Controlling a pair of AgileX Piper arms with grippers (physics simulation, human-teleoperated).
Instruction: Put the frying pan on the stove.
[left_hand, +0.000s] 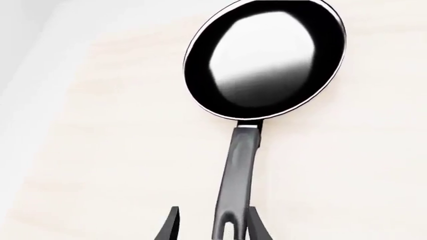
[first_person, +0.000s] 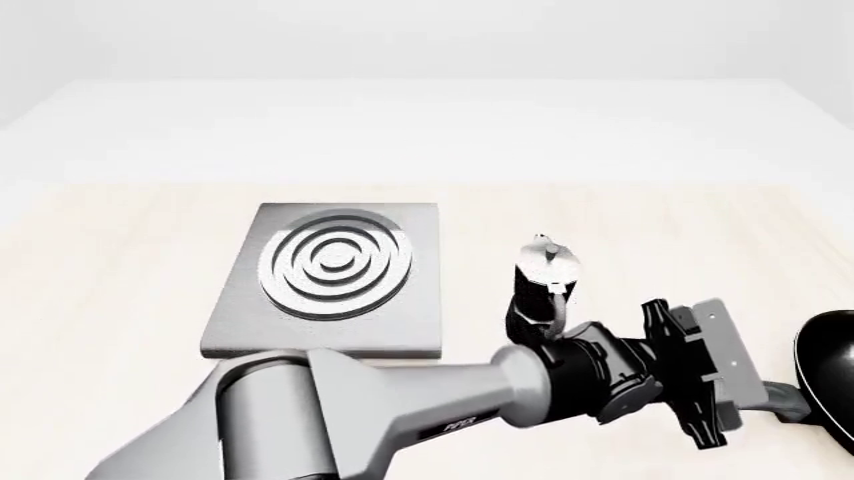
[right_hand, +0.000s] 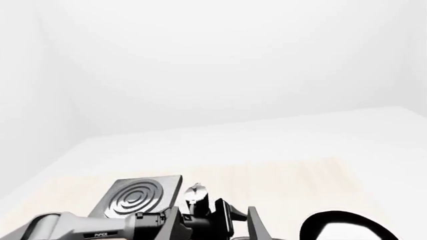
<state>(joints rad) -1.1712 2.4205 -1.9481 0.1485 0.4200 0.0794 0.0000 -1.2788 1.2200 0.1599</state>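
Observation:
The frying pan (left_hand: 265, 57) lies flat on the pale wooden table, black with a glossy pale inside. Its long dark grey handle (left_hand: 239, 175) runs back toward my left gripper (left_hand: 213, 212). That gripper is open, and the handle's loop end sits between its two fingers, closer to one finger. In the front view the pan (first_person: 830, 370) shows at the far right edge, with my left gripper (first_person: 758, 400) reaching across to it. The stove (first_person: 334, 268) is a grey square slab with silver rings, left of centre and well apart from the pan. My right gripper is out of view.
A black-and-silver moka pot (first_person: 547, 268) stands between the stove and the pan, just behind my left arm's wrist. In the right wrist view the stove (right_hand: 137, 196), the moka pot (right_hand: 194, 193) and the pan (right_hand: 347, 225) all show low down.

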